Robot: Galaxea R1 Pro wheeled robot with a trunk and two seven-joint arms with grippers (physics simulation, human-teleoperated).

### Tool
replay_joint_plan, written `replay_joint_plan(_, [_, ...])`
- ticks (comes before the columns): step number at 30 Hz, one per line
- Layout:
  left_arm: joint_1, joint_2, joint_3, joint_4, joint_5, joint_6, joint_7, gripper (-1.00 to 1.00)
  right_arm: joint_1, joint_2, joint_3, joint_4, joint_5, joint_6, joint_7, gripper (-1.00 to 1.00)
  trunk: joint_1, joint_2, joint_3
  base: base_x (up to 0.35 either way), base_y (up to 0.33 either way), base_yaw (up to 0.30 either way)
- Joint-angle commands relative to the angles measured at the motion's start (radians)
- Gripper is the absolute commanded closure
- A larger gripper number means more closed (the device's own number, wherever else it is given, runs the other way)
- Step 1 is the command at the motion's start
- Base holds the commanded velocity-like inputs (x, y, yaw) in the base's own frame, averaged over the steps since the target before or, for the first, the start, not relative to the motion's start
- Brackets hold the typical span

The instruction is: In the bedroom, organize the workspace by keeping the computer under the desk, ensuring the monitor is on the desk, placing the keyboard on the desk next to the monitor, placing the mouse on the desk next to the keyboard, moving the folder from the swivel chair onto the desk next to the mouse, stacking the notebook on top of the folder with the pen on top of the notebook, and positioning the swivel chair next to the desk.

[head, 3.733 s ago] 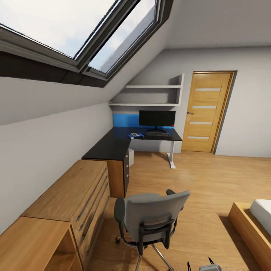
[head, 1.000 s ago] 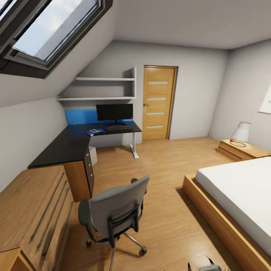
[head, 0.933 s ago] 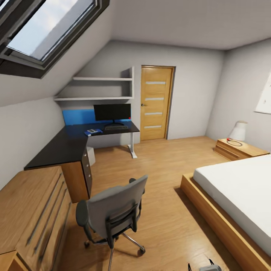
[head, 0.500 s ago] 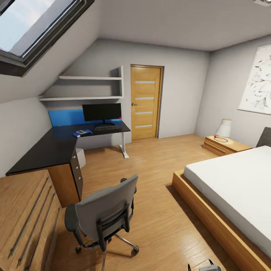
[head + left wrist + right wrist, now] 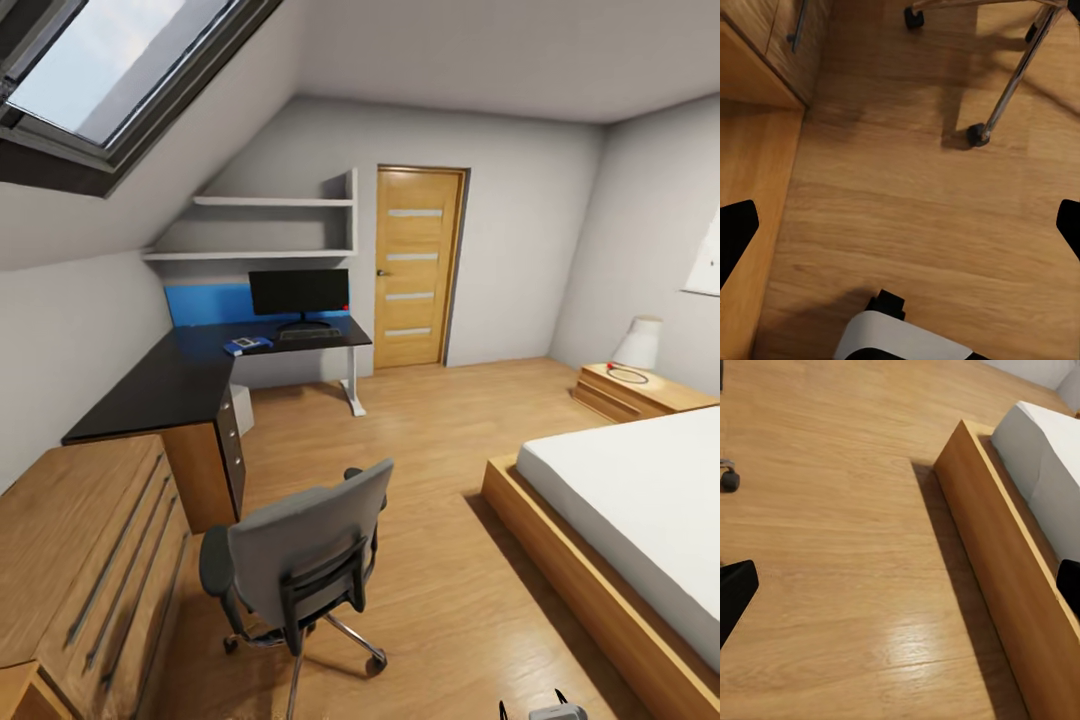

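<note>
Monitor (image 5: 300,292) w/ keyboard (image 5: 309,333) on desk (image 5: 190,375); lettering unreadable.

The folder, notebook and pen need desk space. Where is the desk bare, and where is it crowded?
The near wing of the desk, from the wooden dresser up to the corner, looks bare. It is crowded on the far wing: the monitor, the keyboard before it, and a small blue item beside.

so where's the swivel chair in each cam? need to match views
Head view: swivel chair in the lower centre, its back toward the camera, on the wooden floor.
Left wrist view: its chrome leg and caster, with another caster beside the drawer unit.
Right wrist view: one caster at the frame's edge.
Shared landmark: the floor.
</note>
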Motion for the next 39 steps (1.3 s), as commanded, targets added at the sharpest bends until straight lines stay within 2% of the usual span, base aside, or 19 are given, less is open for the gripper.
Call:
replay_joint_plan(1, [-0.001,0.001,-0.009,-0.001,0.008,-0.003,0.006,-1.00,-0.001,0.000,0.009,0.002,-0.004,-0.003,-0.005,-1.00,0.004,-0.009,-0.006,0.000,0.000,0.235])
replay_joint_plan(25, [-0.001,0.001,-0.009,-0.001,0.007,-0.004,0.006,-1.00,-0.001,0.000,0.009,0.002,-0.004,-0.002,-0.005,-1.00,0.096,-0.177,-0.099,0.000,0.000,0.239])
replay_joint_plan(39, [-0.001,0.001,-0.010,-0.001,0.005,-0.005,0.006,-1.00,-0.001,0.000,0.009,0.002,-0.004,-0.002,-0.005,-1.00,0.150,-0.275,-0.145,0.000,0.000,0.050])
